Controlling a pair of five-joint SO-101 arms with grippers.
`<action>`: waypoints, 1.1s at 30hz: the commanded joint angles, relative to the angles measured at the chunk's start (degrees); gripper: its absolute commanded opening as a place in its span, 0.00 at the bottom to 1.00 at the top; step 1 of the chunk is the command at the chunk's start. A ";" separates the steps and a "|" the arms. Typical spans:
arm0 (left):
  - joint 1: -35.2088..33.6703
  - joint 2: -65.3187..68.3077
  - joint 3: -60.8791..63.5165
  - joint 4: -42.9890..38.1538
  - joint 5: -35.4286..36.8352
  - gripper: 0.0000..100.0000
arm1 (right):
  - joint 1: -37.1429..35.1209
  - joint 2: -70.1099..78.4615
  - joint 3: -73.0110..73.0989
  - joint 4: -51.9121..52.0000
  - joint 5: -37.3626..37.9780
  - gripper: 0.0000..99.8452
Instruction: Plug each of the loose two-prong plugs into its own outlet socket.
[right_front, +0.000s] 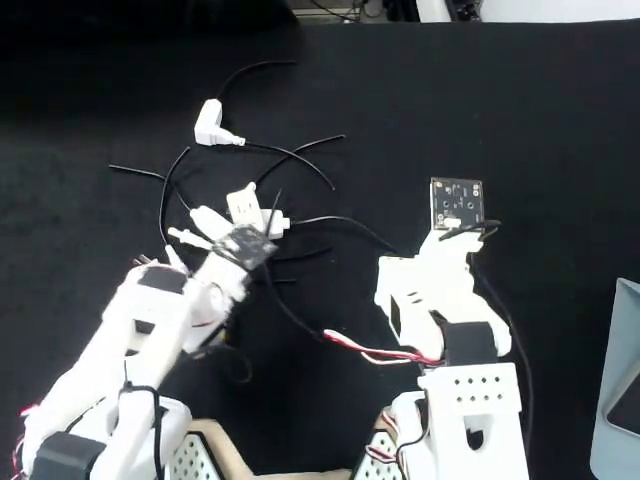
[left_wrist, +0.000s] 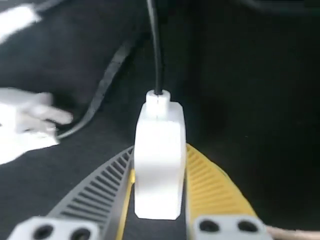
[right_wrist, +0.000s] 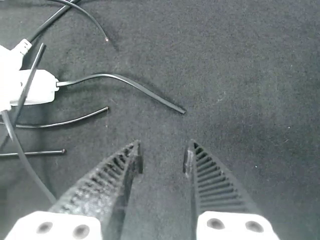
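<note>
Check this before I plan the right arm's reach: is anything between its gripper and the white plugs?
Nothing upright. Only loose black cords lie flat on the mat between the right gripper and the white plugs.

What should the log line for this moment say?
left gripper: shut on white plug, black cord leading away | right gripper: open, empty, over black mat | another plug: loose on mat
</note>
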 joint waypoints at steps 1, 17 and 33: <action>6.99 -0.79 -4.97 6.24 5.01 0.10 | -0.79 -0.66 -0.48 -0.70 -0.26 0.14; -8.66 -0.18 -7.60 2.20 0.97 0.29 | -0.79 -0.57 -0.48 -0.70 -0.26 0.14; -12.09 -0.70 -22.73 16.35 -0.62 0.29 | -0.79 -0.48 -0.48 -0.88 -0.26 0.14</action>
